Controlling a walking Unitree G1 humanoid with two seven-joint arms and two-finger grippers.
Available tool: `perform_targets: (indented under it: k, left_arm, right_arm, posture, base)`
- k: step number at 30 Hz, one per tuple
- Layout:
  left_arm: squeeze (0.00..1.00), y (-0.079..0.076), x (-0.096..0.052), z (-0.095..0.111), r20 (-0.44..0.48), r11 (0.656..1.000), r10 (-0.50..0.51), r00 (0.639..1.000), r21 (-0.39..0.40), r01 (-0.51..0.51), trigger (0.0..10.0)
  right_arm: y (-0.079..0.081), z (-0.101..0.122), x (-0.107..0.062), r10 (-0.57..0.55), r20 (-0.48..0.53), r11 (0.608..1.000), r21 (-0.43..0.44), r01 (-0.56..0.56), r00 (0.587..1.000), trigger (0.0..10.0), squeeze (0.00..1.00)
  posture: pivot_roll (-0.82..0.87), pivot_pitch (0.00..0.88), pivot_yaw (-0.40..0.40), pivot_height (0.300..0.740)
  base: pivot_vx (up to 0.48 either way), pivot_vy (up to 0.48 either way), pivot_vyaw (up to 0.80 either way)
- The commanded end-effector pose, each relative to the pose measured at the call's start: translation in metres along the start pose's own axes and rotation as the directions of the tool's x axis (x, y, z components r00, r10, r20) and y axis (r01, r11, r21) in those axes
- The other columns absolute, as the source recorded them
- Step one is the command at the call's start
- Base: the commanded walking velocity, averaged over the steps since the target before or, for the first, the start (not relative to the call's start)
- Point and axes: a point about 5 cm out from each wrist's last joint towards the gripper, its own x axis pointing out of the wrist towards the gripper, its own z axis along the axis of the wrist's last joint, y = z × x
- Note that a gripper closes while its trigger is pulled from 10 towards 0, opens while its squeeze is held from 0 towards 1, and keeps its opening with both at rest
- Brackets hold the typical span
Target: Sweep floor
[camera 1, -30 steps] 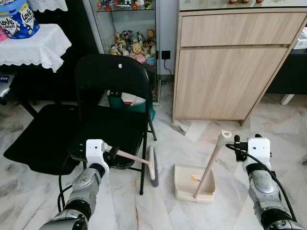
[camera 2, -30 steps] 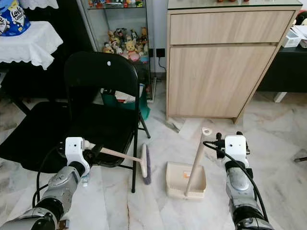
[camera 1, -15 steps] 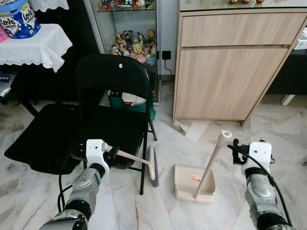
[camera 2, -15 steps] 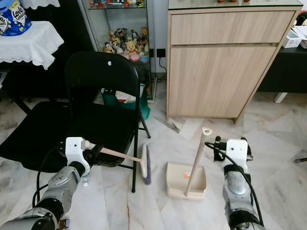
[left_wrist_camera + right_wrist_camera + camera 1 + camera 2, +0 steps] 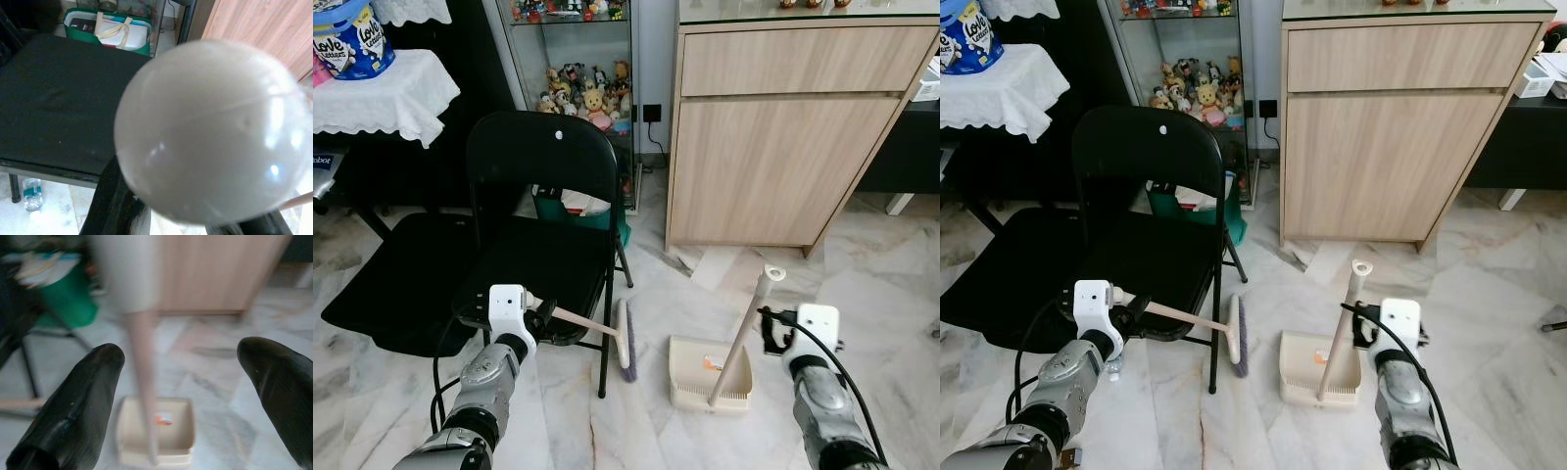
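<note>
My left gripper (image 5: 544, 314) is shut on the beige handle of a small hand brush (image 5: 626, 339). The brush's bristle head hangs just above the marble floor beside the chair's front leg. In the left wrist view the handle's rounded white end (image 5: 210, 127) sits close to the camera. A cream dustpan (image 5: 697, 388) rests on the floor with a small orange-and-white label stuck inside. Its long handle (image 5: 745, 338) stands tilted upward. My right gripper (image 5: 768, 330) is open at the upper part of that handle, which shows blurred (image 5: 142, 357) between the two black fingers (image 5: 73, 406).
A black folding chair (image 5: 538, 196) stands left of the dustpan, with a green bag (image 5: 587, 211) behind it and a black mat (image 5: 382, 284) beside it. A wooden cabinet (image 5: 783, 147) is behind, a glass toy cabinet (image 5: 582, 88) at the back, and a white-clothed table (image 5: 391, 93) far left.
My right gripper has moved left and slightly down, from well clear of the dustpan handle to right at it. The left arm and brush have stayed still.
</note>
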Motion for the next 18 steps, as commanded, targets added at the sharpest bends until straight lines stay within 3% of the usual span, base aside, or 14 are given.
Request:
perform_targets:
  k: [1,3,4,5,6,18]
  left_arm:
    - [0.0,0.0053,-0.0031,-0.0045,-0.027,1.0,0.013,1.0,0.0,-0.013,10.0]
    - [0.0,0.0052,-0.0031,-0.0045,-0.027,1.0,0.012,1.0,0.0,-0.012,10.0]
    - [0.0,0.0052,-0.0031,-0.0045,-0.027,1.0,0.012,1.0,0.0,-0.012,10.0]
    - [0.0,0.0052,-0.0031,-0.0045,-0.027,1.0,0.012,1.0,0.0,-0.012,10.0]
    - [0.0,0.0053,-0.0032,-0.0046,-0.028,1.0,0.013,1.0,0.0,-0.013,10.0]
    - [0.0,0.0046,-0.0032,-0.0053,-0.031,1.0,0.01,0.999,-0.001,-0.01,10.0]
  right_arm:
    - [0.0046,-0.0052,-0.0005,0.034,-0.04,0.999,-0.015,-0.035,0.999,10.0,0.0]
    - [0.0033,-0.0039,-0.0001,0.018,-0.034,0.999,-0.026,-0.019,0.999,10.0,0.0]
    - [0.0027,-0.0016,0.0007,0.018,-0.024,1.0,-0.009,-0.018,1.0,10.0,0.65]
    - [0.0027,-0.0016,0.0007,0.018,-0.024,1.0,-0.009,-0.018,1.0,10.0,0.65]
    - [0.0022,0.0,0.0013,0.02,-0.017,1.0,0.006,-0.02,1.0,10.0,1.0]
    - [-0.0045,0.0038,0.002,0.015,-0.007,0.999,0.044,-0.015,1.0,10.0,1.0]
  posture:
    - [-0.05,0.082,0.06,0.74]
    - [-0.05,0.082,0.06,0.74]
    - [-0.05,0.082,0.06,0.74]
    - [-0.05,0.082,0.06,0.74]
    - [-0.05,0.082,0.062,0.74]
    - [-0.05,0.077,0.062,0.74]
  base:
    - [0.0,0.0,0.0]
    - [0.0,0.0,0.0]
    - [0.0,0.0,0.0]
    - [0.0,0.0,0.0]
    - [0.0,0.0,0.0]
    - [0.0,0.0,0.0]
